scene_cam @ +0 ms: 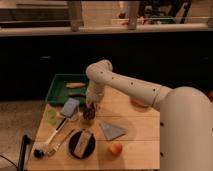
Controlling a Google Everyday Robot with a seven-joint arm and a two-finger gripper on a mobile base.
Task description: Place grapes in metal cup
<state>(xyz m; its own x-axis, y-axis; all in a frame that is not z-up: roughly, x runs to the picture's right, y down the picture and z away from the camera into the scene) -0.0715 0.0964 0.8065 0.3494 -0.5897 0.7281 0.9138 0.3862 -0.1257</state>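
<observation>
My gripper (91,105) hangs from the white arm, pointing down over the middle left of the wooden table (140,140). Right under it stands the small metal cup (89,118). A dark lump, apparently the grapes (89,113), shows at the cup's mouth, just below the gripper. I cannot tell whether the gripper still touches it.
A green tray (59,95) with an orange item lies at the back left. A pale green cup (51,116) and a blue-grey block (70,107) stand left of the metal cup. A black plate (75,148), a grey wedge (113,131), an orange fruit (115,148) and a brush (44,147) lie in front.
</observation>
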